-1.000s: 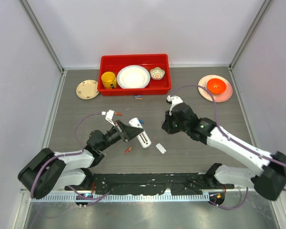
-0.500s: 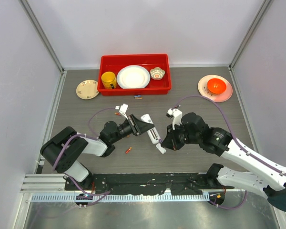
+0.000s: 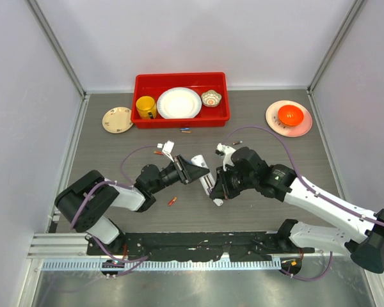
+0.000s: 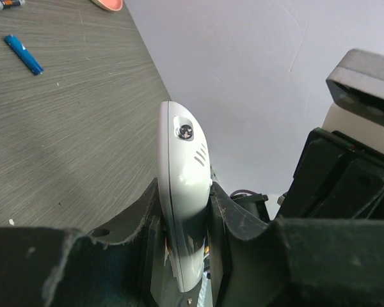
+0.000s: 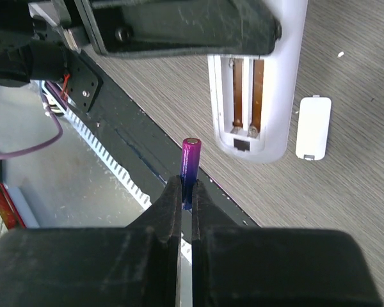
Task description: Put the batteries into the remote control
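Remote control clamped in left gripper, bay facing right gripper — which pinches a battery, parallel to bay, just beside it.

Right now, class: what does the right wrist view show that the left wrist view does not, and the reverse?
Only right wrist: the right gripper pinching a purple-blue battery, the open battery bay, a small white cover on the table. Only left wrist: a blue battery lying on the table, and the rounded end of the remote control. Both: the remote control clamped in the left gripper, over the grey table.
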`<state>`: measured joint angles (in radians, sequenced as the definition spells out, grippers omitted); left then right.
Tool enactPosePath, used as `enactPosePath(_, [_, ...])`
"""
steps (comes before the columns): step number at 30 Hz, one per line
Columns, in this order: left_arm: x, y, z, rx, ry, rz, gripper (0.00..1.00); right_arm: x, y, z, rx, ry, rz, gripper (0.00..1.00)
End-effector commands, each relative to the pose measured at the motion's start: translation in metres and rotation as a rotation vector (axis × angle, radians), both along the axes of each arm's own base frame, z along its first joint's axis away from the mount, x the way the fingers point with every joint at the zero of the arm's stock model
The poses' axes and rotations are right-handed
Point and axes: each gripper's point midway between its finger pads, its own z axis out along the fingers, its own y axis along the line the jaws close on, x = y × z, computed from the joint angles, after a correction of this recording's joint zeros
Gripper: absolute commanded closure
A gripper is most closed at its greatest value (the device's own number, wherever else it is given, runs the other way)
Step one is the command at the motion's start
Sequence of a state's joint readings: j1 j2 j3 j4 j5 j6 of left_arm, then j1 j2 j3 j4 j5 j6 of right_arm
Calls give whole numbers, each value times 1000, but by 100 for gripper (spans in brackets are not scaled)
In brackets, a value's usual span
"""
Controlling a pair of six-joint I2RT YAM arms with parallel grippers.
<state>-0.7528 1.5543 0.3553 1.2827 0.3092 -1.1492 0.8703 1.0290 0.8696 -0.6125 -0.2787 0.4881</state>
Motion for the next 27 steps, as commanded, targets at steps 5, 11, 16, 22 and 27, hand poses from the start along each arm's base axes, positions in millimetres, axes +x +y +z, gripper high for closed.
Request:
enactPosePath(5, [-16,6,65,-196,-192,-3,99,24,8,21,19,-58,-92,99])
enactPosePath(11, [-25,6,71,-209,-203,-25,100,29,10,14,-3,-58,-102,99])
enactPosePath(16, [-29,6,74,-215,-209,-37,99,29,13,12,-4,-55,-92,99])
enactPosePath(22, [-34,4,76,-220,-214,-61,100,32,13,10,-14,-58,-99,99])
enactPosePath(27, [-38,1,77,-224,-211,-90,100,35,14,10,-16,-67,-104,99])
